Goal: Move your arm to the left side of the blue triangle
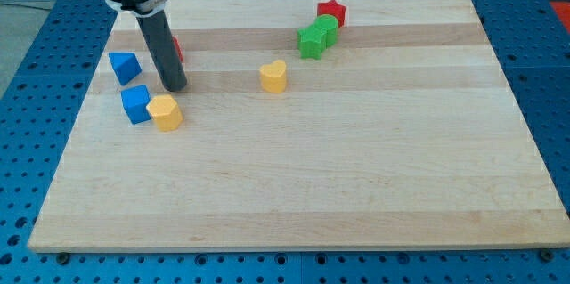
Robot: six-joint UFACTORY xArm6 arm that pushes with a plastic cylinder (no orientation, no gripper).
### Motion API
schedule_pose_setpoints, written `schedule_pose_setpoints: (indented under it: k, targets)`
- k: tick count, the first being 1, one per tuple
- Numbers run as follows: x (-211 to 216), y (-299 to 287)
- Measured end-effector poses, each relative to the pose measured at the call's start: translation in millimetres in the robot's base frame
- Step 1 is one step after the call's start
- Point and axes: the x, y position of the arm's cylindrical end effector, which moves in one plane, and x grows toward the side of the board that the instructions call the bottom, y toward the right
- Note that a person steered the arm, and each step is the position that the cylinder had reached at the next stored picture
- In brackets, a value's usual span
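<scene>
**Tip just right of the blue triangle, upper left of the surface**

No brand, label or writing readable anywhere. Pale wooden surface with lengthwise grain bands, resting on a blue perforated base visible on all 4 sides. Room beyond cropped out except bits at the view's upper left and upper right.

No pincer on this arm, so no wide or narrow state to tell; only a dark rod ending in my tip. Tip down on the surface, just to the view's right of the blue triangle, apart from it. Directly below the tip, a yellow block touching a blue cube on its left. Behind the rod, a red block, mostly hidden, shape unclear.

Near the centre, a yellow heart-like block, standing alone. Toward the view's top right, a green star touching a second green block, with a red star just behind.

Blue triangle near the surface's left edge, with a narrow strip of bare wood between them. Lower half and right third bare wood.
</scene>
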Motion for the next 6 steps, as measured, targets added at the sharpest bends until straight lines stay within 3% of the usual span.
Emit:
schedule_pose_setpoints:
  k: [3,5,6]
  targets:
    - [6,-54]
    - [9,-123]
    - [-3,-124]
